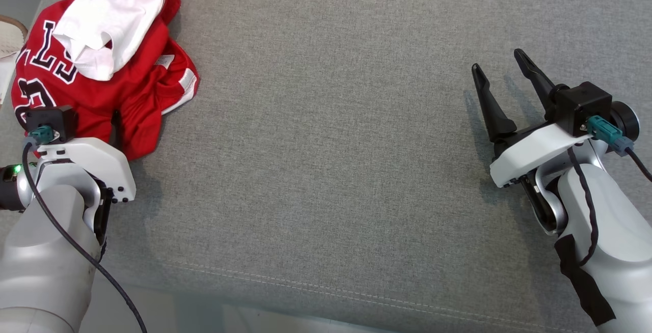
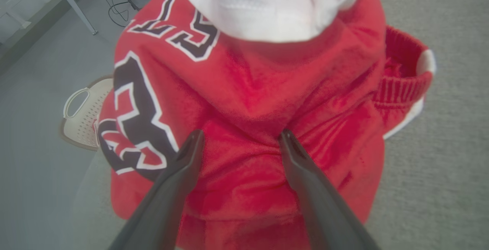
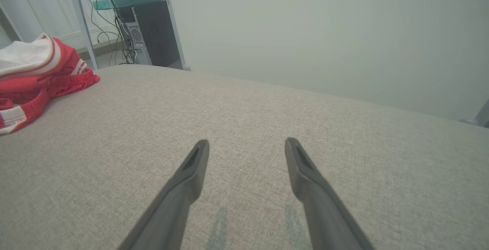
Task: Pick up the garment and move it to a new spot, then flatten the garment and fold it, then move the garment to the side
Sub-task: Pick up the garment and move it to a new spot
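Note your crumpled red-and-white fabric jersey (image 1: 145, 96) lies at the far-left edge of the grey cloth-covered table (image 1: 331, 144). Left gripper (image 2: 238, 137) is spread wide over it (nothing pinched). Right gripper (image 1: 496, 62) gapes empty, well apart.

- looks like a lab or test room;
- PC tower (image 3: 151, 32) with loose cables (image 3: 98, 32) under a metal-framed desk (image 3: 128, 1);
- grey fabric-topped bench (image 1: 331, 144); bare wall (image 3: 324, 32)

Head view down onto grey surface (image 1: 326, 170), left wrist view close above garment (image 2: 248, 108), right wrist view low, sharing garment
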